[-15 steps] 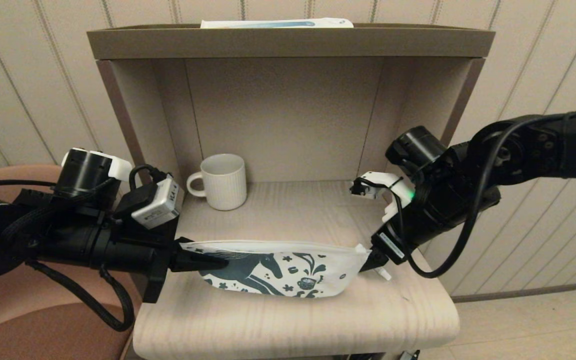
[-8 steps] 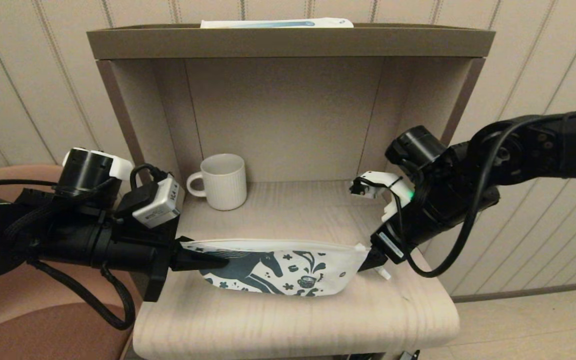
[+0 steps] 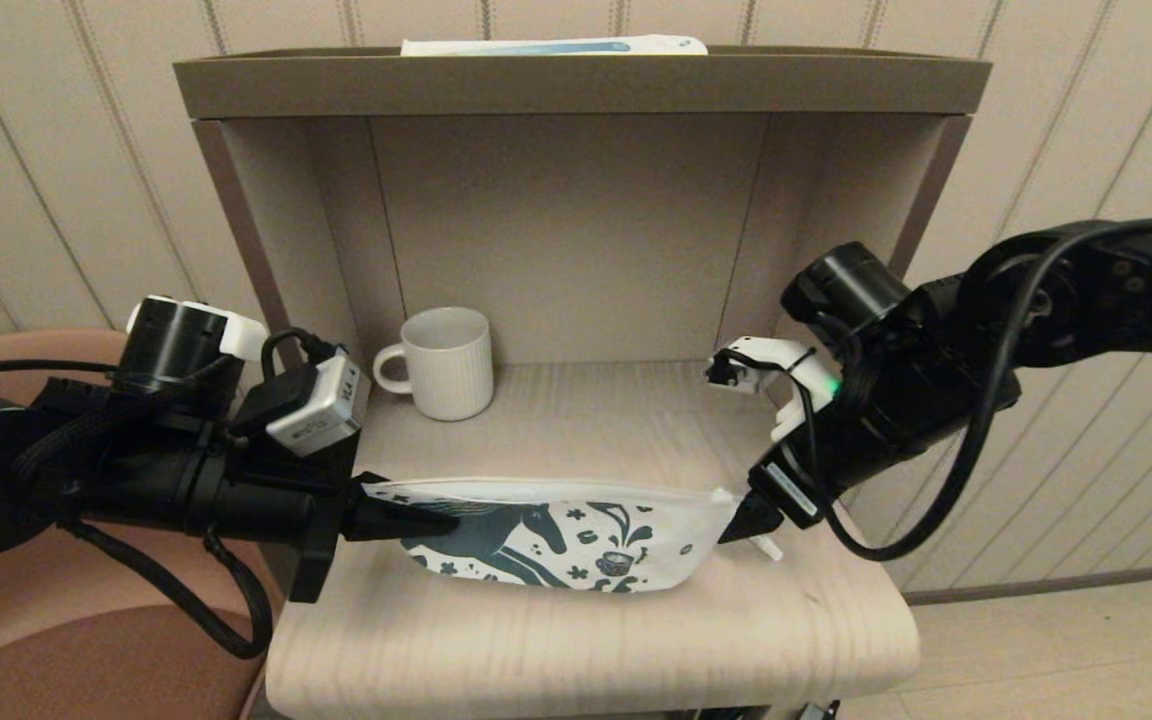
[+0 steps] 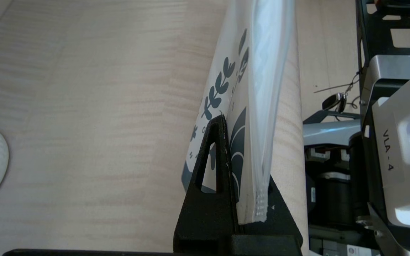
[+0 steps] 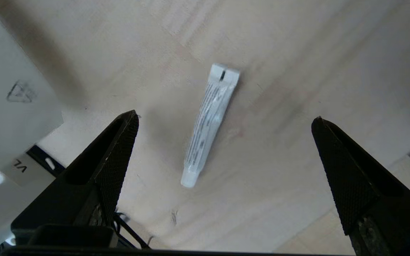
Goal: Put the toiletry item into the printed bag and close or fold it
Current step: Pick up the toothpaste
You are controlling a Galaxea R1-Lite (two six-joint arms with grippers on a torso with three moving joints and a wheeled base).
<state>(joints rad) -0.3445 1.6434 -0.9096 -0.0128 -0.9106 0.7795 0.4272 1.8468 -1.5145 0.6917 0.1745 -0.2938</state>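
The printed bag [image 3: 556, 545] lies along the front of the wooden shelf [image 3: 586, 650], its zip edge facing the back. My left gripper [image 3: 406, 520] is shut on the bag's left end; the left wrist view shows the bag [image 4: 258, 71] pinched on edge in that gripper [image 4: 244, 153]. The toiletry item [image 5: 208, 122], a slim white tube, lies flat on the wood. My right gripper [image 5: 225, 116] hangs open above it with both fingers wide apart. In the head view this gripper [image 3: 754, 528] sits at the bag's right end, and only the tube's tip [image 3: 768, 548] peeks out.
A white ribbed mug [image 3: 448, 362] stands at the back left of the shelf. A long white-and-blue box [image 3: 553, 46] lies on the cabinet's top board. The cabinet's side walls close in the back. A brown chair [image 3: 86, 650] is at the left.
My right arm has shifted slightly up and to the right. The bag has stayed in place. The left arm holds still.
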